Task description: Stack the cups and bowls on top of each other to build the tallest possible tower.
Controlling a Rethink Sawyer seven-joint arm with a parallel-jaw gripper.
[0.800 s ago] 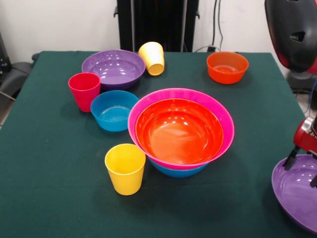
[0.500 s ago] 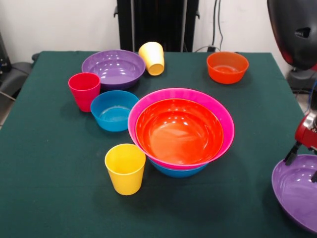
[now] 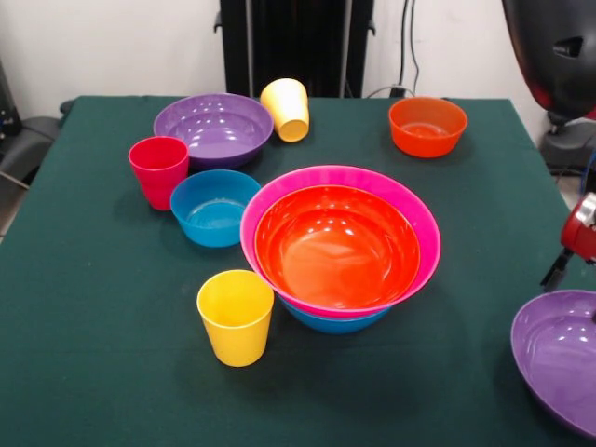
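orange bowl (image 3: 337,244) nested in pink bowl (image 3: 410,209); yellow cup (image 3: 236,317) beside

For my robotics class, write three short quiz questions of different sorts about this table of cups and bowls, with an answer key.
1. True or false: the red cup lies on its side.
2. Multiple choice: which bowl sits inside the pink bowl? A) small blue B) large orange C) purple
3. Fill in: the pale yellow cup on its side leans against the rim of the ____ bowl at the back.

Key:
1. False; it stands upright, mouth up.
2. B; the large orange bowl is nested in it, with a blue bowl showing underneath.
3. Purple; its side rests on the back purple bowl.
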